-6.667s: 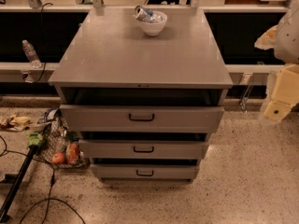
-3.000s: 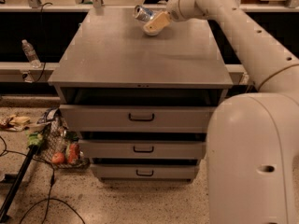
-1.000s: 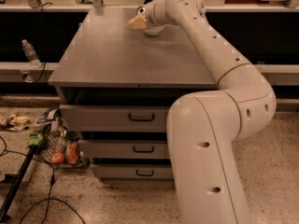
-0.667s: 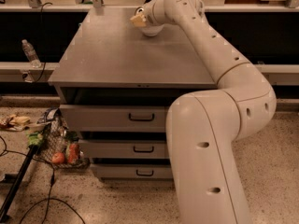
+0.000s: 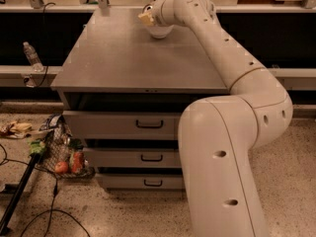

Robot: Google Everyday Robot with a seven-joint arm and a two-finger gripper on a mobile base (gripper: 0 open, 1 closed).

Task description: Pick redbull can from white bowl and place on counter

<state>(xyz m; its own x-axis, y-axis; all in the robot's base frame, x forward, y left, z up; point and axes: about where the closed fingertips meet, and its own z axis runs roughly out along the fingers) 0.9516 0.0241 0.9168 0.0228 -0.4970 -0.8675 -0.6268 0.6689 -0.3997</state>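
The gripper point(image 5: 146, 18) hangs over the white bowl point(image 5: 161, 31) by the twelve-o'clock edge of the counter point(image 5: 123, 58). Whether it grips anything cannot be told. Open top stretches toward six.

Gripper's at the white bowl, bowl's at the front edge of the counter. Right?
Not quite. The camera view shows the white bowl at the far edge of the counter, not the front. The gripper is indeed at the bowl.
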